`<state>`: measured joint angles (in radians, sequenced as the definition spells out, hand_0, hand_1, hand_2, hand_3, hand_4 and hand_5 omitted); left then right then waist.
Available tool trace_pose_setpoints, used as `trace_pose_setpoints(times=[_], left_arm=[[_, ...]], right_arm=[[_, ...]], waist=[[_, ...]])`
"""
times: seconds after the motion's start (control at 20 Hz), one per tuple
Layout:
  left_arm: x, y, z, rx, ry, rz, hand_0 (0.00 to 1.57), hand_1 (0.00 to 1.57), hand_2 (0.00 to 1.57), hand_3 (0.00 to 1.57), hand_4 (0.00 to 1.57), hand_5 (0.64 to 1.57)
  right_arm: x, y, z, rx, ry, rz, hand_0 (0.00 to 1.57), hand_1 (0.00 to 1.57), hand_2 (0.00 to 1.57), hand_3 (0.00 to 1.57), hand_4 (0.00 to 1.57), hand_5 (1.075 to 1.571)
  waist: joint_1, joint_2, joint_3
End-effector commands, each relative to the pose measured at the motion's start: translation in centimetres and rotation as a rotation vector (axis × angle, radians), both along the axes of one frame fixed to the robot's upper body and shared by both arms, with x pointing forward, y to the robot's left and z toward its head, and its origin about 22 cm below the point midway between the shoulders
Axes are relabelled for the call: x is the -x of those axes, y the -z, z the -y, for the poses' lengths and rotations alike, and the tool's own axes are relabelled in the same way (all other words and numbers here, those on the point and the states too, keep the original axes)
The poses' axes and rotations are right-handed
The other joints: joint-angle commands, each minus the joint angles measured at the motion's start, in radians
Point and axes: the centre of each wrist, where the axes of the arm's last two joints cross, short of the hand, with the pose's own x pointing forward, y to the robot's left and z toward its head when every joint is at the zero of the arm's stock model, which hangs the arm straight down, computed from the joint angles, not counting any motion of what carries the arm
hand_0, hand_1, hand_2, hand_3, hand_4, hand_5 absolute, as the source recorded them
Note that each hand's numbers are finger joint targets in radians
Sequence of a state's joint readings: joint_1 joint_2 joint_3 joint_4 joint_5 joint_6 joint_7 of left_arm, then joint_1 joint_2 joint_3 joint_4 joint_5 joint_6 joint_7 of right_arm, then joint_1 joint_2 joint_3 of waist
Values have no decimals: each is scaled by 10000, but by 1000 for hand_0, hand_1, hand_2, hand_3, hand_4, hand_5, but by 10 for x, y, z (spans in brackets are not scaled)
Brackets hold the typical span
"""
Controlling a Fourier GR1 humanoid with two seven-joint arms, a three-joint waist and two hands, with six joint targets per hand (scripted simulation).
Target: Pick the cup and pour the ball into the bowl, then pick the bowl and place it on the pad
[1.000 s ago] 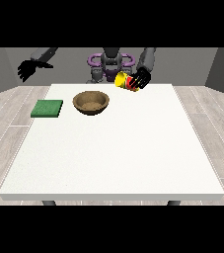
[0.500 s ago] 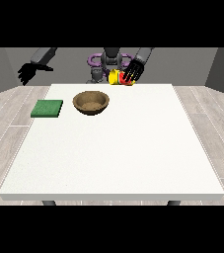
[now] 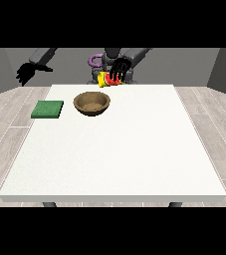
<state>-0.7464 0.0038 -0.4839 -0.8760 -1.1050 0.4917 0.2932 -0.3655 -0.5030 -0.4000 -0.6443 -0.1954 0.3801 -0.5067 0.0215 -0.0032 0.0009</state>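
Fingers on the hand at the view's right (image 3: 118,68) are curled down over the cup (image 3: 108,79), wrapped round it from above, so most of the cup sits tucked under that black hand. You can just see the cup poking out as a yellow and red shape, tipped over on its side rather than upright, held up at the table's far edge, right in front of the robot's torso. Can't spot the ball anywhere, so no idea if it's inside the cup or not. The hand at the view's left (image 3: 26,72) is way off to the side, well apart from everything, hanging past the table's corner with its fingers spread and drooping, holding nothing. The bowl (image 3: 91,103) is a round brown thing, looks wooden with a speckled inside, sitting on the white table (image 3: 119,149) a bit nearer the camera than the cup. The pad (image 3: 48,109) is a flat green square near the bowl, not touching it.
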Motion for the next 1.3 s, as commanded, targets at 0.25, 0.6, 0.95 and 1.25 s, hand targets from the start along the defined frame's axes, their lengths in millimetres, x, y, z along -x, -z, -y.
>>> trace_pose_setpoints(times=[0.25, 0.6, 0.95, 1.25], left_arm=[[4, -8, 22, -2306, 11, 890, 373, 373, 1571, 1571, 899, 1570], [32, 15, 38, -4452, 554, 1327, 318, 318, 1571, 1571, 955, 1534], [14, -11, 47, -6959, 1065, 1613, 614, 614, 1571, 1571, 1232, 1387], [14, -72, 82, -8461, 1378, 3168, 1546, 1546, 1571, 1571, 1197, 1457]], right_arm=[[-46, -31, -28, 183, -526, 4, 0, 0, 0, 273, 0, 1527], [-66, -34, -54, -104, -1104, 553, 0, 0, 0, 255, 0, 1526], [-57, -18, -58, -235, -1142, 256, 0, 0, 0, 71, 0, 1519], [-48, -19, -32, -274, -360, 489, 0, 0, 0, 191, 0, 1515]], waist=[[-458, 222, -9], [-866, 646, -6], [-892, 337, -4], [-173, 575, 7]])
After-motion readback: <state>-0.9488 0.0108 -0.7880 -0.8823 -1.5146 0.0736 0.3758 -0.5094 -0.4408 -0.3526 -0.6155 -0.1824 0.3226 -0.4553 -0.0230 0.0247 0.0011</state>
